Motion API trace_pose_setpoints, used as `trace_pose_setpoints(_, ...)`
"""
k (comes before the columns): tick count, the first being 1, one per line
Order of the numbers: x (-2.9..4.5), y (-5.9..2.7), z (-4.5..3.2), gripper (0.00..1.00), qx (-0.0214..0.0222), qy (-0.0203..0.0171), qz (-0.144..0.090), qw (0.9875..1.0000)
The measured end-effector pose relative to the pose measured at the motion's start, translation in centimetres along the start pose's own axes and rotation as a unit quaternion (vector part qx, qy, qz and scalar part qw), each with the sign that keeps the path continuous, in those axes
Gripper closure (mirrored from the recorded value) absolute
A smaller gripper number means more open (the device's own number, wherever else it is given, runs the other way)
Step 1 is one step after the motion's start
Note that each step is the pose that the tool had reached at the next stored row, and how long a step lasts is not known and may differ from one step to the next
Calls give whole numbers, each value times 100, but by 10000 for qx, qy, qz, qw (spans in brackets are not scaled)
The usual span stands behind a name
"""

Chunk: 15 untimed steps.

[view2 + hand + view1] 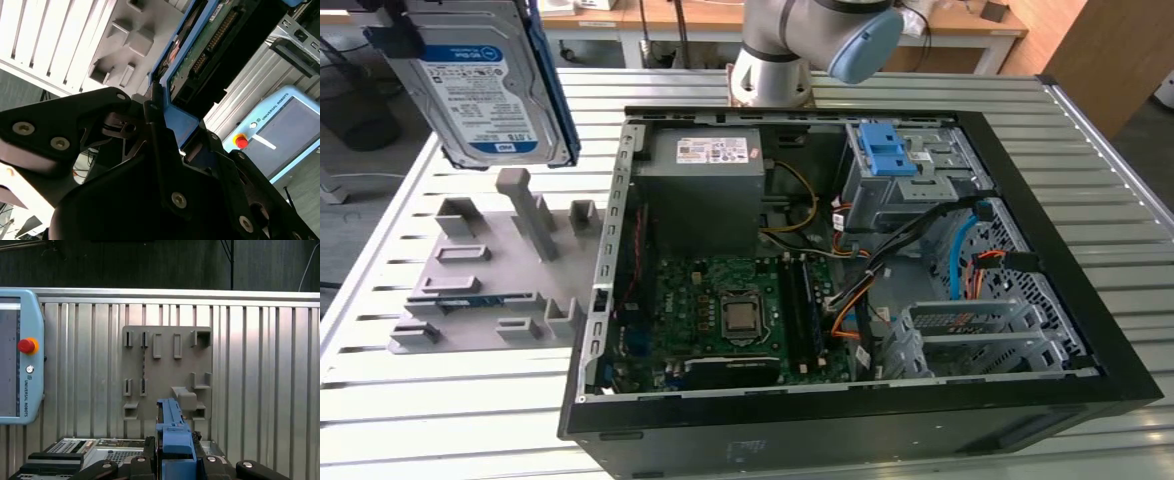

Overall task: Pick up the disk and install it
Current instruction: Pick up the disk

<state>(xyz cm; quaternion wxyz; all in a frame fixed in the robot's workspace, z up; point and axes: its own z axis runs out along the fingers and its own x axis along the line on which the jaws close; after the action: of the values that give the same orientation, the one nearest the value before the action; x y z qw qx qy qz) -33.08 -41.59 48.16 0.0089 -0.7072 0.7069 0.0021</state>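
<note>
Already done: the pickup. The disk (480,85) hangs in the air at the exterior view's far left, label side showing.
Gripper: the gripper (175,462) is clamped on the disk's blue carrier frame, and both wrist views show the grasp.
Below the disk: a grey slotted fixture plate (494,270) on the slatted table (440,430). The disk is well above its posts and touches nothing.
Centre: the open computer case (854,425), with the power supply (707,165) and motherboard (734,310) inside.
Right: the drive cage (907,185) with blue latches, probably the disk's seat.
Left to do: installation. The disk is well apart from the case, so the task is about half done.
Room: the air above the case is open. The black cable bundle (947,215) and the case walls crowd the cage.
</note>
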Motion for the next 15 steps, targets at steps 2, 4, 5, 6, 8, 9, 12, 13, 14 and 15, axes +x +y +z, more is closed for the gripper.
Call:
trace_pose_setpoints(2, 15, -23, 1, 64, 0, -1, 0, 10000)
trace_pose_setpoints(4, 33, -51, -1, 64, 0, 0, 0, 10000)
trace_pose_setpoints(5, 44, -66, -1, 64, -1, 0, 0, 10000)
trace_pose_setpoints(6, 54, -81, 0, 64, 0, 0, 0, 10000)
trace_pose_setpoints(8, 68, -108, 0, 64, 0, 0, 0, 10000)
trace_pose_setpoints(9, 74, -120, 0, 64, 0, 0, 0, 10000)
trace_pose_setpoints(12, 95, -159, 0, 64, 0, 0, 0, 10000)
trace_pose_setpoints(13, 101, -172, 0, 64, 0, 0, 0, 10000)
trace_pose_setpoints(14, 108, -185, 0, 64, 0, 0, 0, 10000)
trace_pose_setpoints(15, 116, -202, 0, 64, 0, 0, 0, 10000)
